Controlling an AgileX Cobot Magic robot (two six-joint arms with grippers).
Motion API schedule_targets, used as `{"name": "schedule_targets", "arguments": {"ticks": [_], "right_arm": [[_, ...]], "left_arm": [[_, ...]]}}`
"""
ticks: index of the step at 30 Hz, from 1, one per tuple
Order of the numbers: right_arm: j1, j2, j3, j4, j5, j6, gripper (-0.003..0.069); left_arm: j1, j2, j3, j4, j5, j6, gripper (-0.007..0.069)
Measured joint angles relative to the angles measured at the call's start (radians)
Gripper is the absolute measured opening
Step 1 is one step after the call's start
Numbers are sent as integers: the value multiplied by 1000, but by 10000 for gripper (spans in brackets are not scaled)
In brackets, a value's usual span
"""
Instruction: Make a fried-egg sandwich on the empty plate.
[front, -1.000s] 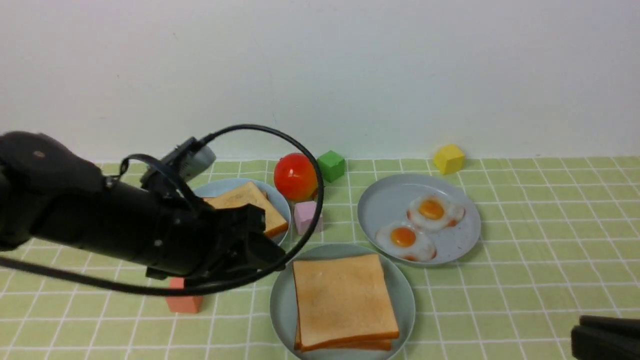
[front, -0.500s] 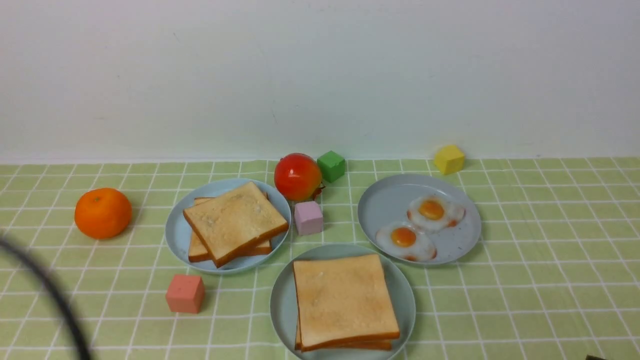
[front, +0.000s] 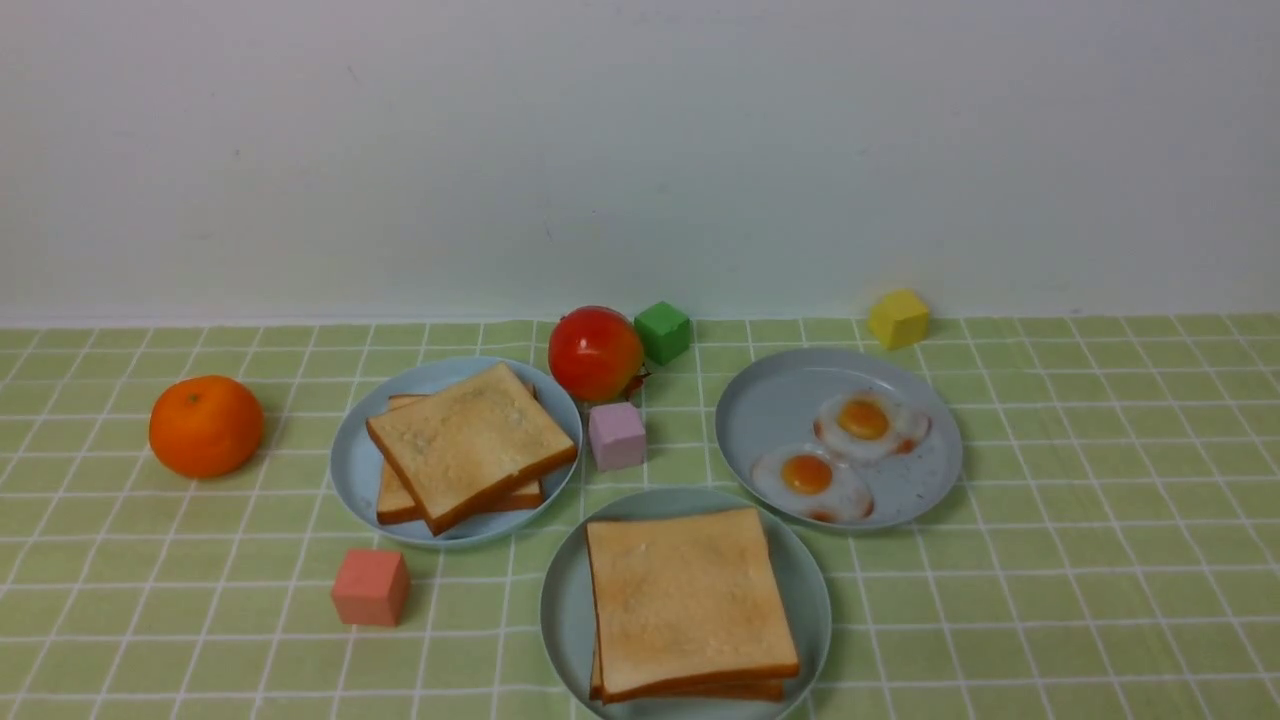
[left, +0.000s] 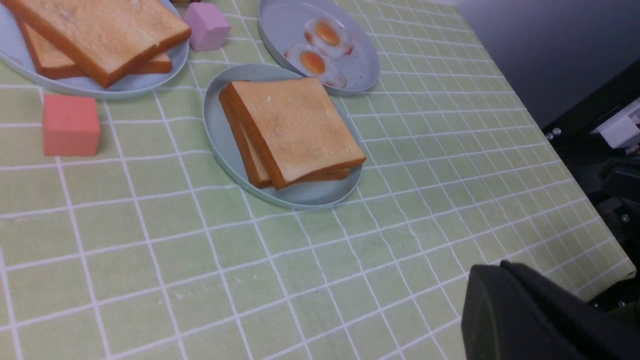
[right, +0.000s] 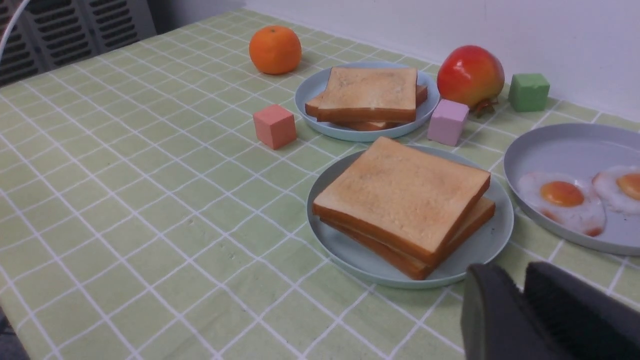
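Observation:
The fried-egg sandwich (front: 688, 598) is two square toast slices stacked slightly askew on the pale aqua-green plate (front: 562, 600) at the front centre. The egg between the slices does not show. The sandwich also shows in the left wrist view (left: 292, 127) and the right wrist view (right: 402, 197). Neither arm is in the front view. My left gripper (left: 492, 267) is shut and empty, above bare tablecloth well short of the plate (left: 215, 120). My right gripper (right: 520, 272) is part open and empty, just short of the plate's near rim (right: 475, 250).
A greyer plate (front: 350, 470) at the left holds two askew bread slices (front: 470, 445). Another plate (front: 760, 410) at the right holds two fried eggs (front: 805, 478). An orange (front: 205, 425), a red fruit (front: 595, 352) and green (front: 662, 332), yellow (front: 898, 318), lilac (front: 617, 436) and salmon (front: 370, 587) cubes stand around.
My left arm, which was over the bread plate a second ago, has pulled back out of the front view. The right gripper's tip has also left the lower right corner.

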Motion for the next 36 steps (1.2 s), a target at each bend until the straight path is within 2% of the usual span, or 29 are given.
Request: {"name": "schedule_targets", "arguments": {"ticks": [7,9,13,14,17,21,26,32,36], "right_arm": [[0,0,0,0,0,0,131],[0,0,0,0,0,0,133],[0,0,0,0,0,0,136],[0,0,0,0,0,0,138],[0,0,0,0,-1,0,142],[0,0,0,0,-3,0,148],[0,-1,0,0,-4,0,153],[0,-1,0,0,-5,0,155],[0,-1,0,0,-5,0,157]], "left_arm": [[0,0,2,20,-9,7,-13],[0,-6,35,118,-81,57,-13],[24,-74,145,254,-232,75,-13],[53,-142,246,340,-348,37,-13],[87,-222,388,442,-476,-46,-13],[98,-250,580,567,-536,-125,-13],[98,-250,641,573,-528,-142,-13],[108,-250,646,510,-541,-145,-13],[180,-250,646,516,-542,-145,-13]]}}
